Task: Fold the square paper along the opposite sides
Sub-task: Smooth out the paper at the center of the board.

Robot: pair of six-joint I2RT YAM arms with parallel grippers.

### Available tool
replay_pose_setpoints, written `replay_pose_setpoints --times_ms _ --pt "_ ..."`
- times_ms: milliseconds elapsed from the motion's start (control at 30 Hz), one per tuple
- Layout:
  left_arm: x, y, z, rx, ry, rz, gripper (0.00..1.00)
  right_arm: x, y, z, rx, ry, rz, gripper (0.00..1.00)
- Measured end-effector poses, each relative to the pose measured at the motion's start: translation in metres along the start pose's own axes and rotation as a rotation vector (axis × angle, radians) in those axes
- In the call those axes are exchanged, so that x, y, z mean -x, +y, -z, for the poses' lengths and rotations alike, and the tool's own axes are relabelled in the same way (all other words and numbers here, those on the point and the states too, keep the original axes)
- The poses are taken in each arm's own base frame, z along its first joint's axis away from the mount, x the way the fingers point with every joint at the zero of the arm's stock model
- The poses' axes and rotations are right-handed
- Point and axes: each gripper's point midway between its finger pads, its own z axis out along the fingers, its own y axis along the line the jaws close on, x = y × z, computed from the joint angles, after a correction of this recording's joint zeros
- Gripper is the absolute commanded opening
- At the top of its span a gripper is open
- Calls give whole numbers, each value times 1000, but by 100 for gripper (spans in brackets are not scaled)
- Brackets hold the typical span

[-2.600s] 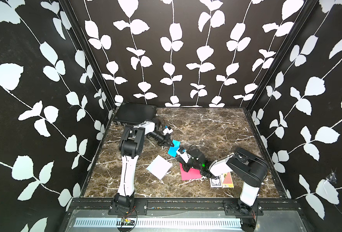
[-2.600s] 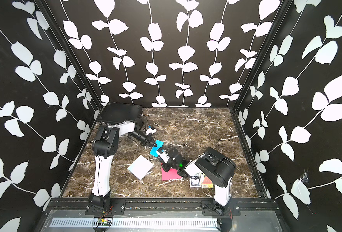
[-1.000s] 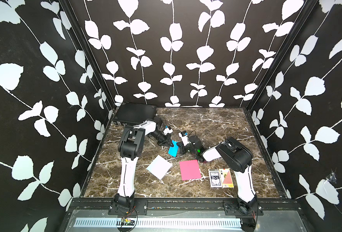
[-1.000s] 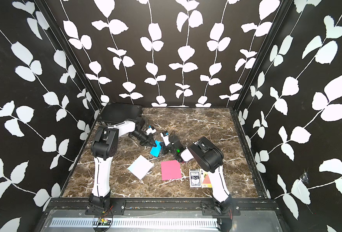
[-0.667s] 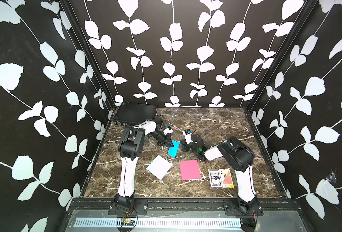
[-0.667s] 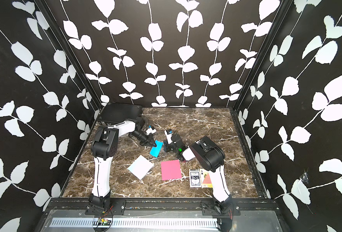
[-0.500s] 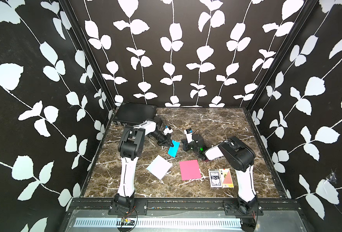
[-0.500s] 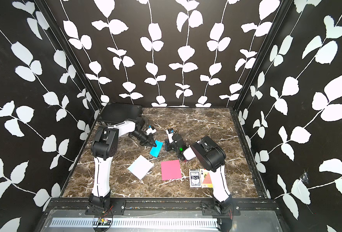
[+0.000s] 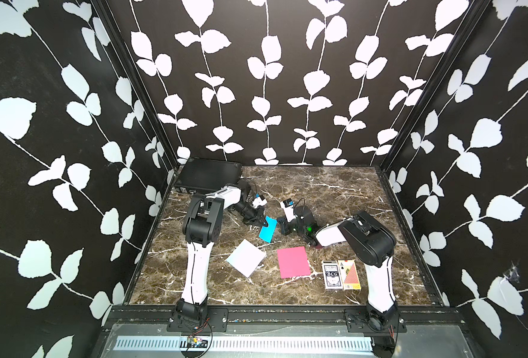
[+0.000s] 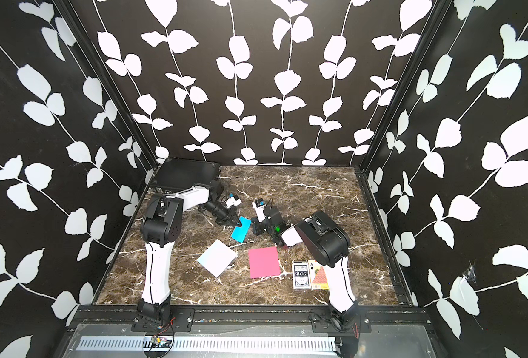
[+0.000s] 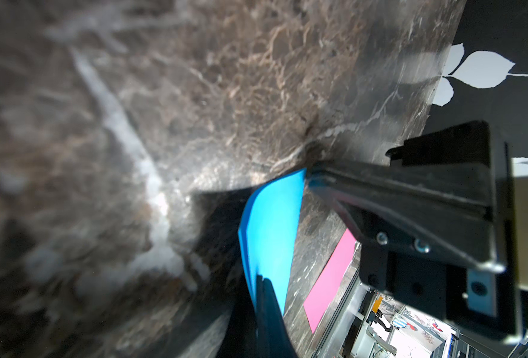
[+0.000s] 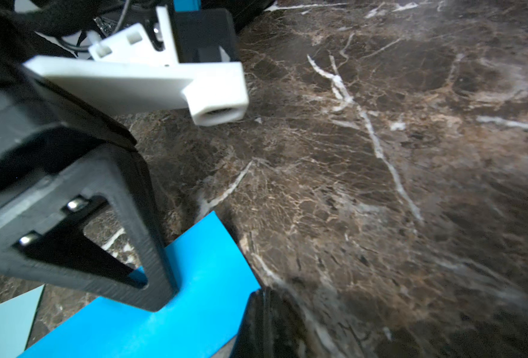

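Left gripper [image 9: 260, 222] closed, tips pressing down on the blue paper [image 9: 268, 233] on the bench [image 9: 334, 192]. Right gripper [image 12: 264, 297] closed, touching the paper's edge.

We see black walls [image 9: 256, 77] patterned with white leafy vines on three sides, black posts [image 9: 125, 62] in the far corners, and a brown marble surface [image 9: 334, 192] veined in white, evenly lit.

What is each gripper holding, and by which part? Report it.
Neither holds anything: the left gripper's closed tips press down on the blue paper, and the closed right gripper only touches its edge.
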Motion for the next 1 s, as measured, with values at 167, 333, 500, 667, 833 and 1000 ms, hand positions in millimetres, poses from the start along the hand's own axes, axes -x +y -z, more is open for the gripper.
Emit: replay_pose_setpoints --times_ms 167,333,500,667,833,1000 --pt "0 0 0 0 0 0 0 0 2 0 0 1 8 0" --pt "0 0 0 0 0 -1 0 -2 3 -1 1 10 21 0" --pt "0 0 0 0 0 -1 0 5 17 -6 24 11 51 1" --pt "0 0 0 0 0 -2 0 4 24 -9 33 12 58 0" --pt "0 0 0 0 1 -6 0 -2 8 -11 1 19 41 0" --pt "0 -1 0 0 4 -15 0 -1 -14 -1 -76 14 30 0"
